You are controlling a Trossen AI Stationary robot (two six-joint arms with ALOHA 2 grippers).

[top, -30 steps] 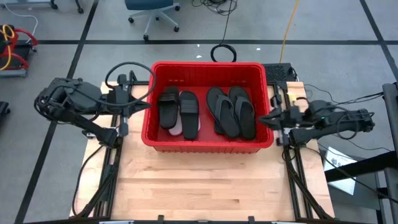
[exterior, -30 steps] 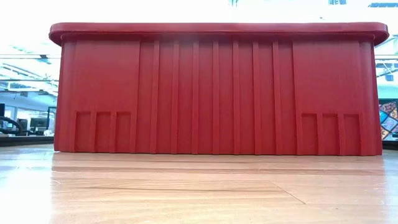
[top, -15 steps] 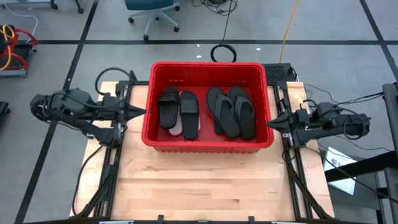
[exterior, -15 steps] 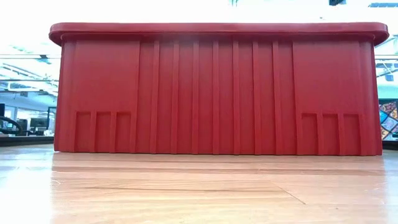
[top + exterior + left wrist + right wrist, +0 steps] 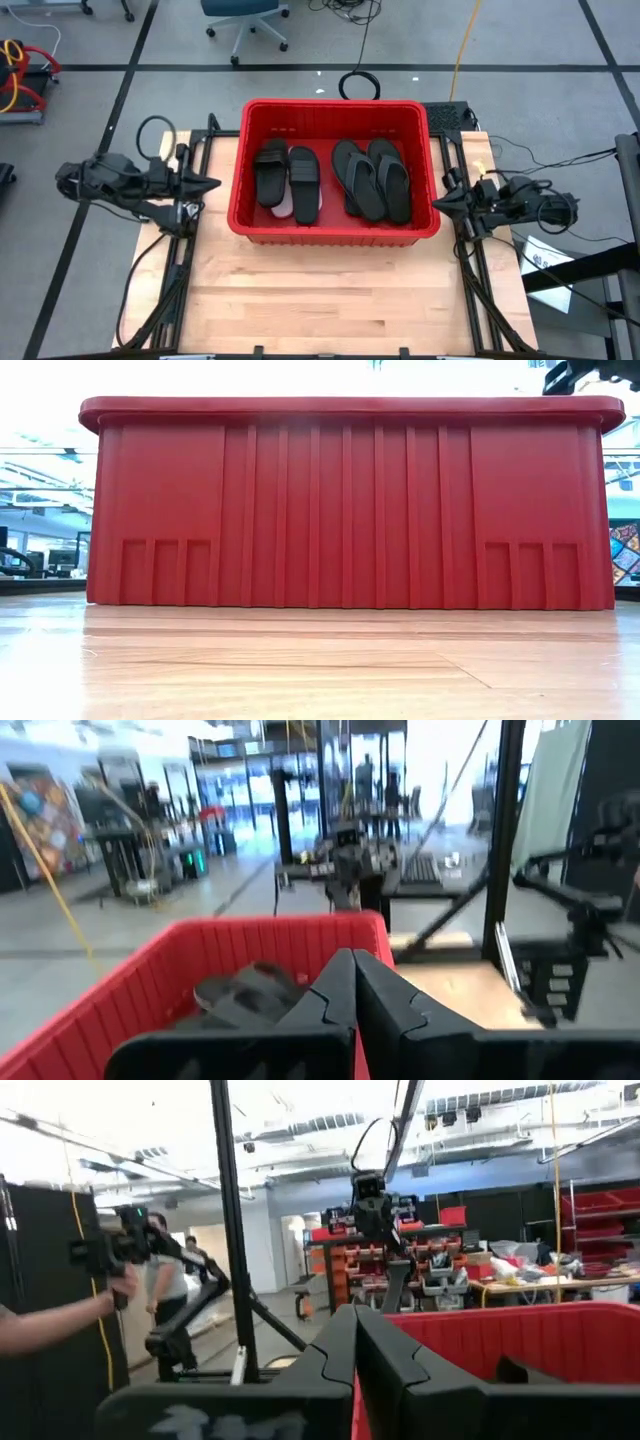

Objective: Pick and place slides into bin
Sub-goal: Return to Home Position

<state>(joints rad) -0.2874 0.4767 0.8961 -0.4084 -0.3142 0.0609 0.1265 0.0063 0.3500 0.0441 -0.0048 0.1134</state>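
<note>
Slides [image 5: 330, 180] like these are probably handling light and floppy: foam or rubber soles that bend rather than break, with nothing fragile about them. If you are reaching for one, you are best pinching the sole's edge near the heel or hooking the strap, since a flat sole is giving the fingers little to bite.

All the ones you can see are lying inside the bin [image 5: 335, 104], which is sitting at the far middle of the table [image 5: 330, 300]. On its left side a black wide-strap pair [image 5: 287, 176] is lying side by side. What may be a white sole [image 5: 284, 208] is peeking out beneath them, though the overhead view is too coarse to be sure. On its right side a cluster of black flip-flops [image 5: 372, 178] is overlapping.

The left gripper [image 5: 212, 183] is hanging just beside the bin's left wall, and the right gripper [image 5: 438, 199] just beside its right wall. Both wrist views are showing you fingers pressed together, holding nothing.
</note>
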